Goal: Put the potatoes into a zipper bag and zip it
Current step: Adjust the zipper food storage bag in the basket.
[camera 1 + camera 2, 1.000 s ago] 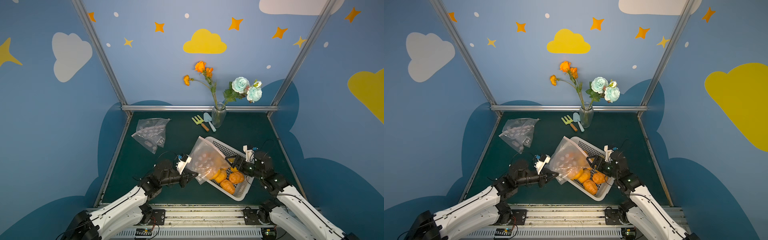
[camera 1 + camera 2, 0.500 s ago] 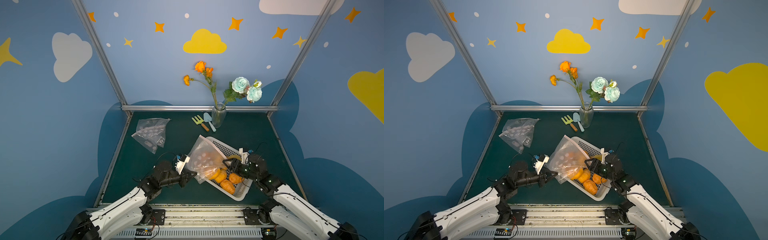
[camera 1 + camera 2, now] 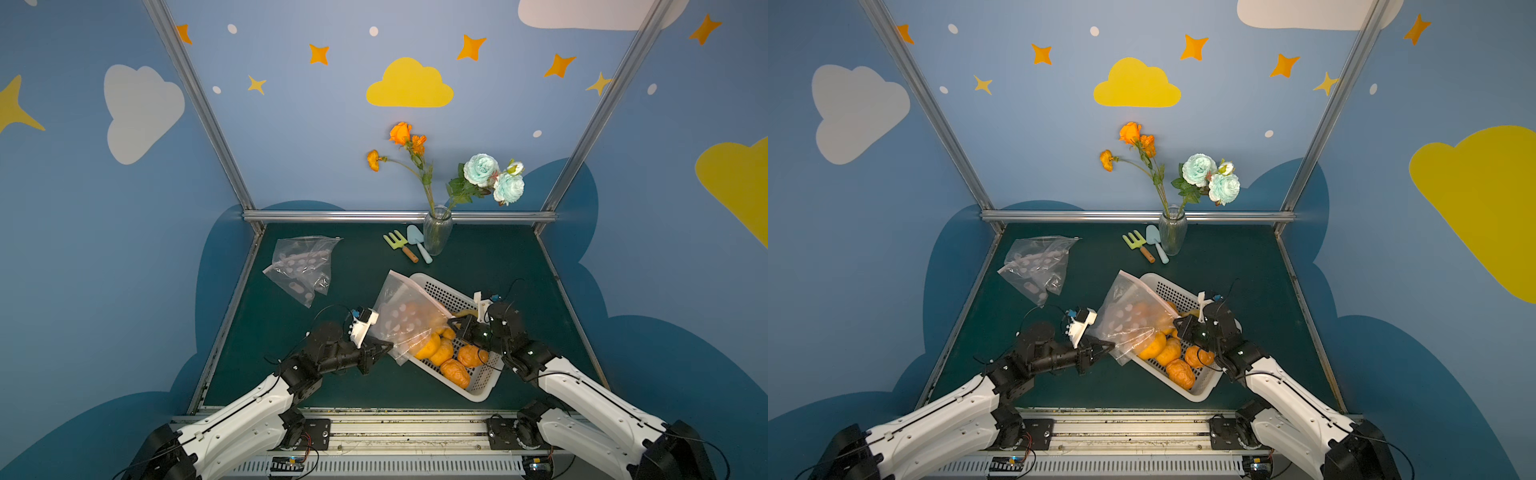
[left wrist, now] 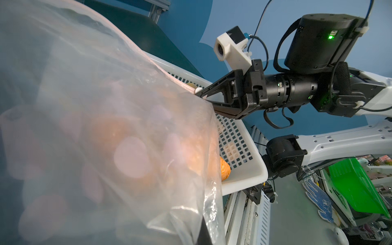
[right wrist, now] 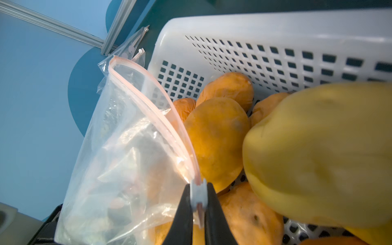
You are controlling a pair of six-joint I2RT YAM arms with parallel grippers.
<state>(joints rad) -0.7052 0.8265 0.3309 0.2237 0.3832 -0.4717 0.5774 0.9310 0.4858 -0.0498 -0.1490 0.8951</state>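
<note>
Basket (image 3: 446,284): white, stiff and perforated, lying slantwise on the green table. It holds the loose potatoes, and the bag is draped over its end nearer the left arm.
Zipper bag (image 3: 401,316): clear film with pale dots. It looks thin, limp and slippery, so it will sag wherever it is not held. The pink zipper strip is the only firm part and the best place to grip. The mouth gapes in a narrow loop over the basket.
Left gripper (image 3: 384,347): jaws nearly together, apparently pinching the bag's bottom corner beside the basket.
Right gripper (image 5: 198,186): jaws closed tight on the slider at the end of the mouth.
Potatoes (image 3: 440,353): orange to yellow, lumpy and probably firm. They are round enough to roll and likely heavy enough to drag the film down. Grip one across its narrow middle. Most lie piled in the basket, and one yellow one (image 5: 318,152) sits close by the right wrist. Orange shapes show through the film, but they are potatoes in the basket behind it, not inside the bag.
Slider (image 5: 198,194): a small, hard white tab, easy to lose if the pull goes off the line of the strip.
</note>
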